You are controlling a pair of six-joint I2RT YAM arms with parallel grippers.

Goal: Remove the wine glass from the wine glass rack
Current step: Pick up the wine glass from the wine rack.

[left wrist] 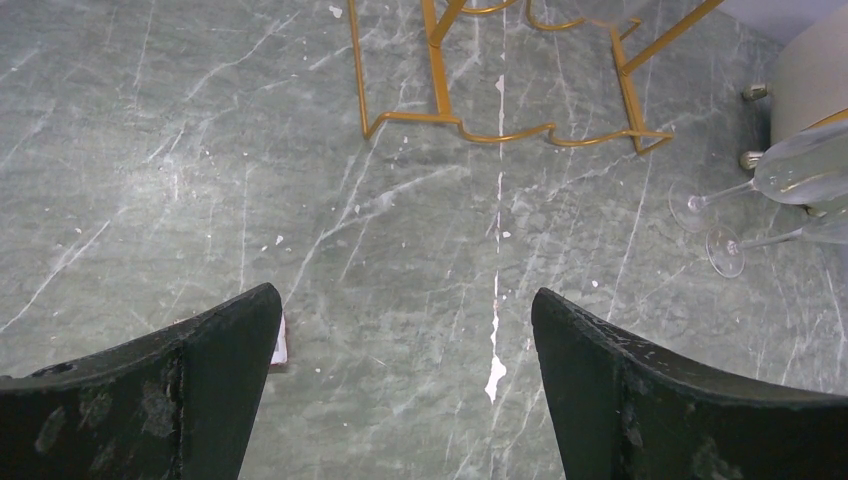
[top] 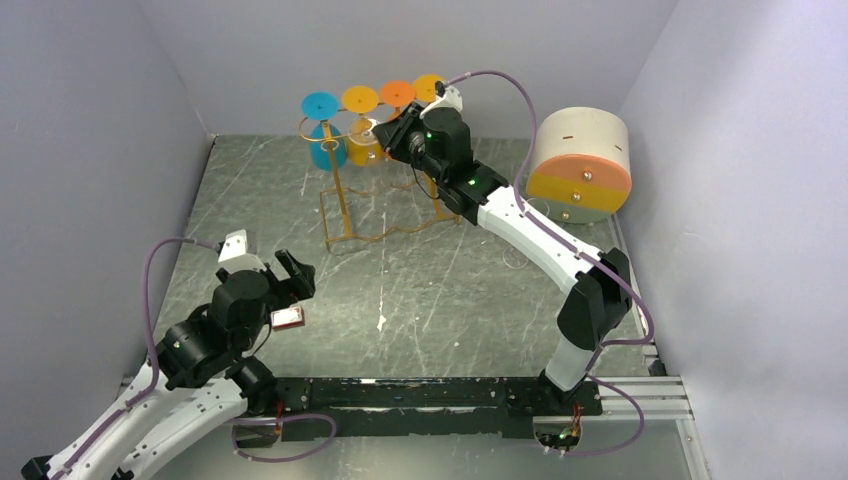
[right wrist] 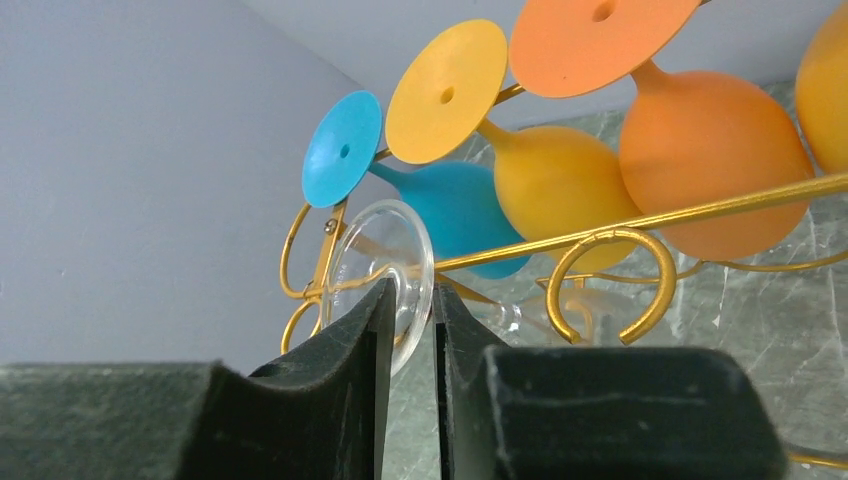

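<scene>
Right gripper (right wrist: 410,298) is closing on the thin round foot of the clear wine glass (right wrist: 385,238), its matte black jaws standing almost together. That glass is hanging upside down on the gold wire wine glass rack (right wrist: 700,205), beside a smooth blue glass (right wrist: 455,205) and a yellow glass (right wrist: 560,180). Left gripper (left wrist: 405,300) is hovering over the grey marbled table (left wrist: 200,150), jaws spread wide and holding nothing.

Noted white arm links (top: 530,235), black joints (top: 590,300), green LEDs (top: 428,135), mauve cables (top: 505,80) off both wrists, scuffed matte-black wedge fingers (left wrist: 200,390).
</scene>
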